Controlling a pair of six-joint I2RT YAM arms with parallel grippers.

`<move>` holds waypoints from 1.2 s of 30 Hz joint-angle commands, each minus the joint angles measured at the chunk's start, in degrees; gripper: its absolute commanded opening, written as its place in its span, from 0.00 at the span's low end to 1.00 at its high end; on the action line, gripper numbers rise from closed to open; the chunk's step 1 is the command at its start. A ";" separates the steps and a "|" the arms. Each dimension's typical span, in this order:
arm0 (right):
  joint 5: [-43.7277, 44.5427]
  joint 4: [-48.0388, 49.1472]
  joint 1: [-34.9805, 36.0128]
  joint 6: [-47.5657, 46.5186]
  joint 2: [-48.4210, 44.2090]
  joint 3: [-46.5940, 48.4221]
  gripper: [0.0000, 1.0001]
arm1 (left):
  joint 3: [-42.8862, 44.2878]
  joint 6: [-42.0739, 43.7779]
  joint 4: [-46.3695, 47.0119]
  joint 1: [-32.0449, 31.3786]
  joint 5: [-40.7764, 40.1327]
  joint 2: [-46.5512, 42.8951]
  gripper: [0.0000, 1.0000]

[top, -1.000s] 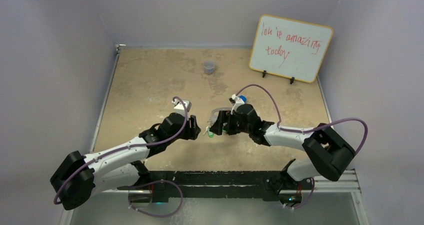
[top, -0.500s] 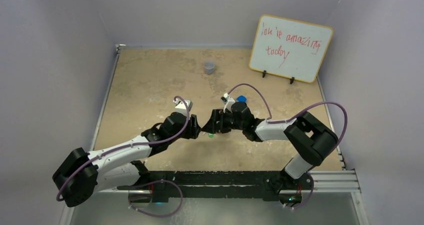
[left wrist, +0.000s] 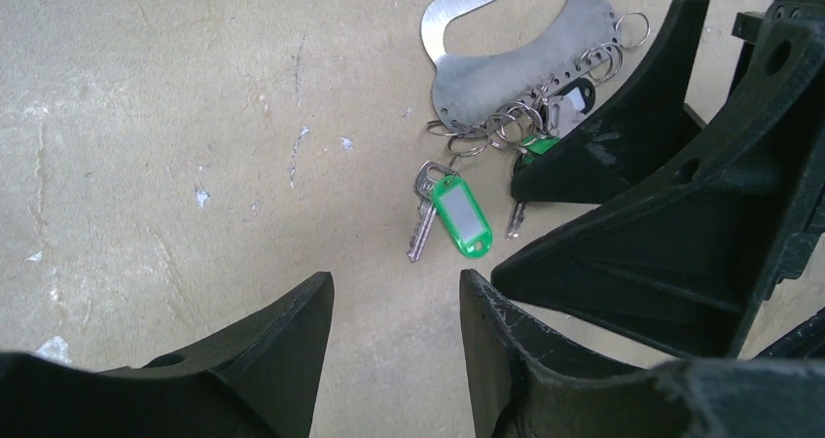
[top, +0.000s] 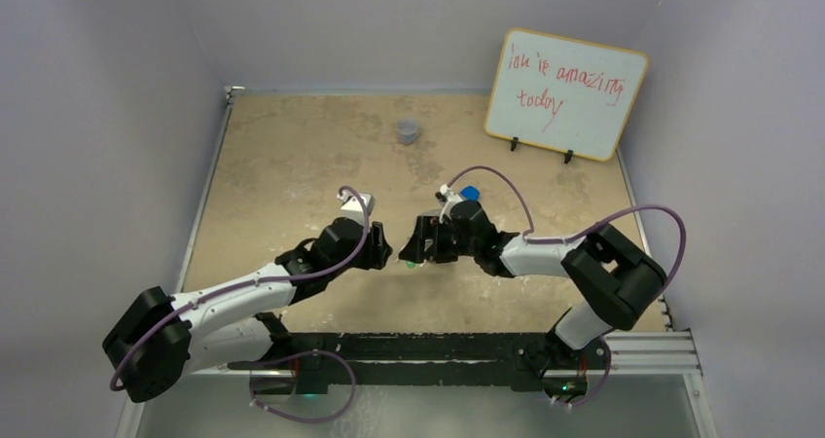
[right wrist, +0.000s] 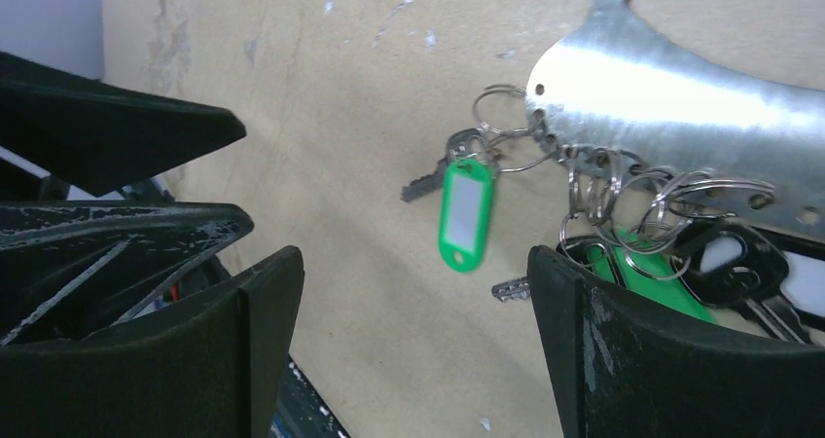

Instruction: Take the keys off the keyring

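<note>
Right gripper [right wrist: 413, 258], fingers spread wide, sits low at the keys [right wrist: 465, 209], one finger overlapping the cluster strung on the flat keyring [right wrist: 662, 88]. The left gripper [left wrist: 396, 284], about half open, faces it across the tan table [left wrist: 146, 165].

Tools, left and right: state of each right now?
Left tool: about half open, holding nothing.
Right tool: open, holding nothing; one finger overlaps the keys.
</note>
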 commanded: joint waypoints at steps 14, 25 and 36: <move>11.75 -17.86 -3.92 -6.56 -6.51 0.19 0.89 | 2.79 5.00 7.76 0.03 5.51 5.63 0.49; 11.77 -19.39 -7.34 -7.76 -10.43 -0.40 0.86 | 5.16 13.62 16.63 0.07 8.39 14.73 0.55; 11.96 -18.73 -8.57 -8.70 -17.02 -0.69 0.83 | 8.09 20.36 23.59 -0.04 15.21 22.20 0.59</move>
